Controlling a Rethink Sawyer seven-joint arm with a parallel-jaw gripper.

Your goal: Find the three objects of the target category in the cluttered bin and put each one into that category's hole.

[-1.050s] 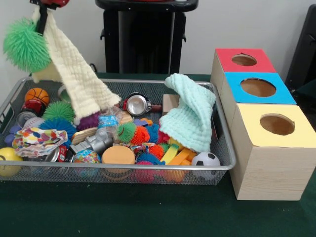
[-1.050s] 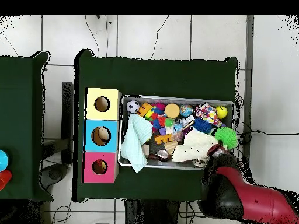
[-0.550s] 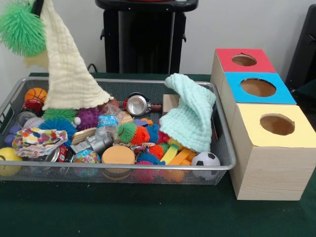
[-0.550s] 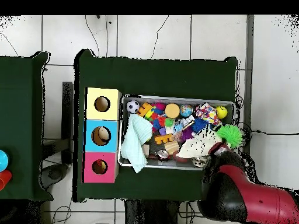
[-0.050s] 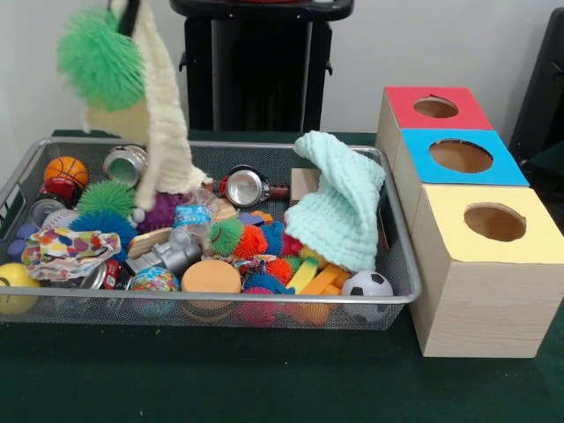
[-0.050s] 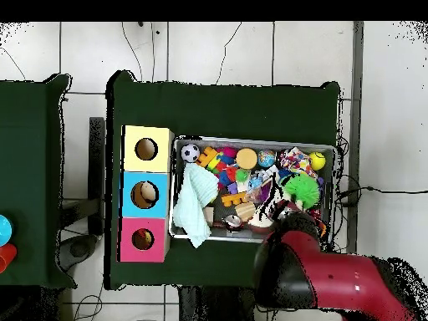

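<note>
Writing could not be read anywhere. Gripper (image 5: 130, 11) held a cream cloth (image 5: 163, 115) and green spiky ball (image 5: 101, 58) aloft above the toy-filled mesh bin (image 5: 398, 264); finger state unclear.

- A wire bin (image 6: 254, 140) sits on a dark green table (image 6: 226, 104), crowded with small toys.
- At the bin's 9 o'clock stand three boxes with round holes: yellow (image 6: 146, 150), blue (image 6: 144, 194), pink (image 6: 142, 240).
- A pale mint cloth (image 6: 196, 205) drapes the bin's 9 o'clock end.
- A soccer ball (image 6: 191, 153) lies at 10 o'clock.
- A green spiky ball (image 6: 303, 188) shows toward 3 o'clock.
- The red and black arm (image 6: 334, 284) covers the 5 o'clock corner.
</note>
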